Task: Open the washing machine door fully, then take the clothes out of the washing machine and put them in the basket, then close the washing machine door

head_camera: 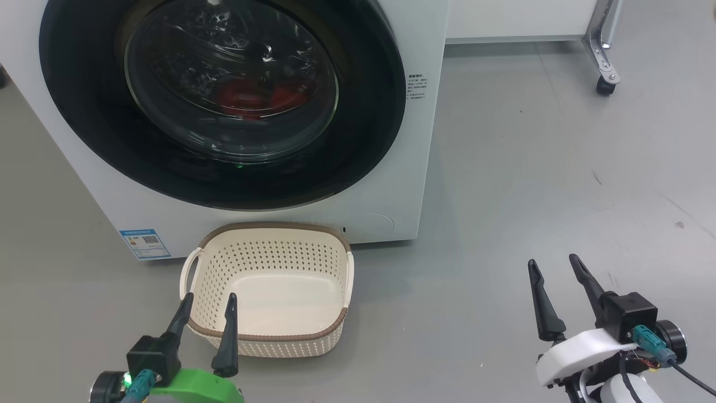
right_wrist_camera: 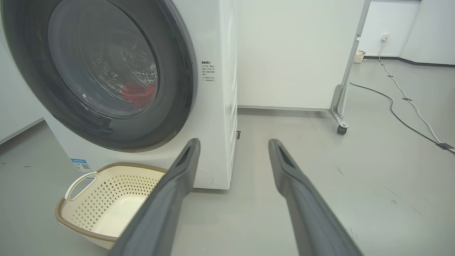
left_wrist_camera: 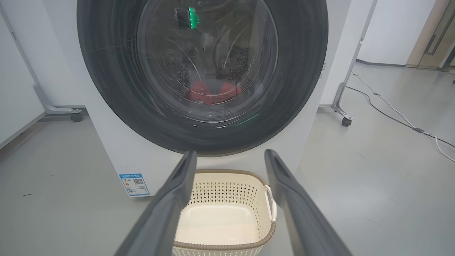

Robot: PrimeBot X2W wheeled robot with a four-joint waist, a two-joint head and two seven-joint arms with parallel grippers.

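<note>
The big white front-loading washing machine (head_camera: pixel 417 168) fills the upper left of the head view. Its large round door (head_camera: pixel 84 123), with a glossy black rim and a clear glass bowl, is shut flat against it. Through the glass the bright red fabric clothes (head_camera: pixel 254 96) lie low in the drum. The small cream perforated plastic basket (head_camera: pixel 274 226), brown-rimmed, stands on the grey floor (head_camera: pixel 503 196) just before the machine, lower centre-left. The left tool (head_camera: pixel 210 296) hovers at the lower left over the basket's near edge, fingers spread wide and holding nothing. The right tool (head_camera: pixel 552 259), at the lower right over the floor, is likewise wide and unladen.
</note>
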